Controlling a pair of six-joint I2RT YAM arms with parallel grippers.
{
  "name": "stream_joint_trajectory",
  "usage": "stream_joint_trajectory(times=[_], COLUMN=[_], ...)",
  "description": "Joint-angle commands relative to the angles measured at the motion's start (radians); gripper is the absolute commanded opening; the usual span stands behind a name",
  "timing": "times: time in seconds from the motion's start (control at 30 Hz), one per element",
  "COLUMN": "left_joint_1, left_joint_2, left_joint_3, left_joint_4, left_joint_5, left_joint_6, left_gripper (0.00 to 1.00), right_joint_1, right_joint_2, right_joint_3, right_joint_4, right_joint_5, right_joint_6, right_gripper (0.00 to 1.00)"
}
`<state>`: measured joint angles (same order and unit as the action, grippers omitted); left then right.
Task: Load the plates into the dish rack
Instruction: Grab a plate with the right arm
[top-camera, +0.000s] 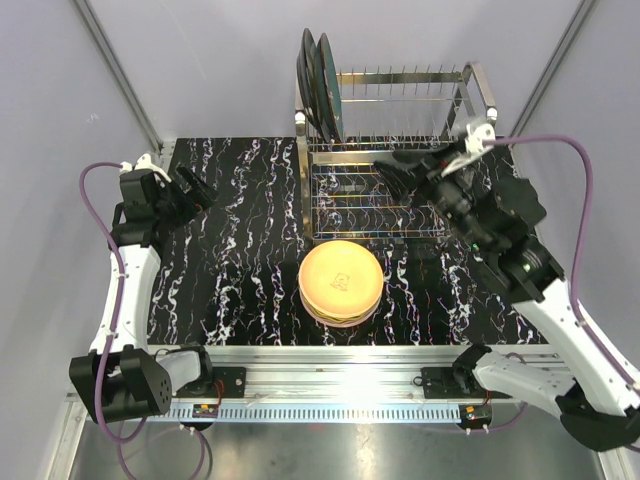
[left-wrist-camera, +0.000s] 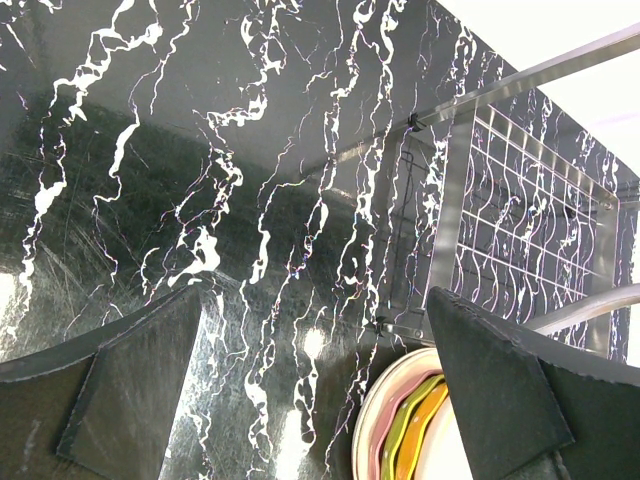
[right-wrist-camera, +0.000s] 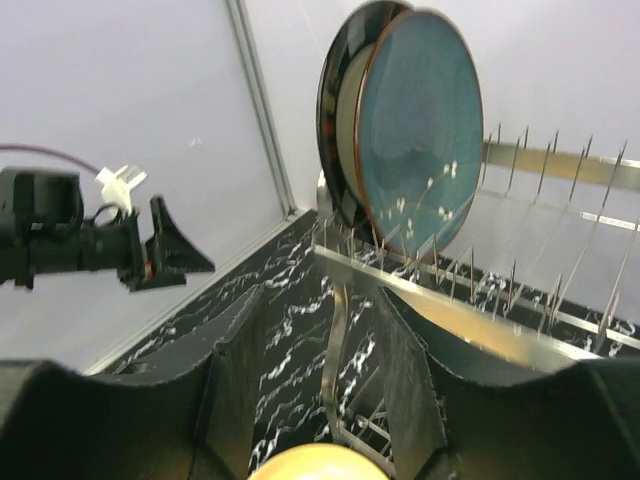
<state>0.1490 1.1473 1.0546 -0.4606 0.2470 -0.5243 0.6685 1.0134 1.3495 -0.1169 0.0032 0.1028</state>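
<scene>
Chrome dish rack (top-camera: 400, 190), three plates (top-camera: 322, 85) upright, one stack (top-camera: 340, 280) nearby

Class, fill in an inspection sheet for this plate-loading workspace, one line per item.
Surface: black marbled tabletop, white veins.
Job's things: three plates stand upright at the dish rack's left end; stack of plates lies flat nearer the arms, orange-yellow on top.
Clutter: nothing seen.
Grippers: left gripper open, empty, over bare tabletop; right gripper half open, closing, empty, above the rack.
Cables: a purple cable loops beside each arm.
Surroundings: pale walls, metal corner posts.
</scene>
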Motion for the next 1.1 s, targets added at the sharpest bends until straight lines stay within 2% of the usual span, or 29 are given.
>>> stream_joint_trajectory(times=[0.0, 0.17, 0.4, 0.5, 0.57, 0.73, 0.9, 1.07], left_joint_1=[0.001, -0.029, -0.164, -0.231, -0.250, -0.249, -0.249, -0.244], left_joint_2=[-0.004, -0.011, -0.035, -0.035, -0.032, -0.110, -0.201, -0.187], left_joint_3=[0.021, 0.022, 0.036, 0.053, 0.070, -0.017, -0.117, -0.100], left_joint_4=[0.050, 0.046, 0.017, -0.009, -0.032, -0.032, -0.018, -0.018], left_joint_5=[0.021, -0.008, -0.112, -0.169, -0.152, -0.117, -0.179, -0.147], left_joint_6=[-0.003, 0.013, 0.063, 0.090, 0.107, 0.104, 0.122, 0.124], left_gripper=[0.99, 0.99, 0.99, 0.99, 0.99, 0.99, 0.99, 0.99], right_joint_1=[0.002, 0.002, 0.003, 0.023, 0.054, 0.149, 0.236, 0.282], right_joint_2=[-0.091, -0.193, -0.289, -0.305, -0.277, -0.191, -0.105, -0.004], right_joint_3=[-0.124, -0.309, -0.571, -0.673, -0.707, -0.710, -0.673, -0.627], right_joint_4=[0.017, -0.015, 0.026, 0.072, 0.068, 0.032, 0.027, -0.024], right_joint_5=[-0.057, -0.071, -0.101, -0.098, -0.075, -0.009, 0.016, 0.000], right_joint_6=[0.020, 0.069, 0.185, 0.245, 0.265, 0.249, 0.224, 0.204], right_gripper=[0.52, 0.48, 0.44, 0.42, 0.42, 0.42, 0.42, 0.43])
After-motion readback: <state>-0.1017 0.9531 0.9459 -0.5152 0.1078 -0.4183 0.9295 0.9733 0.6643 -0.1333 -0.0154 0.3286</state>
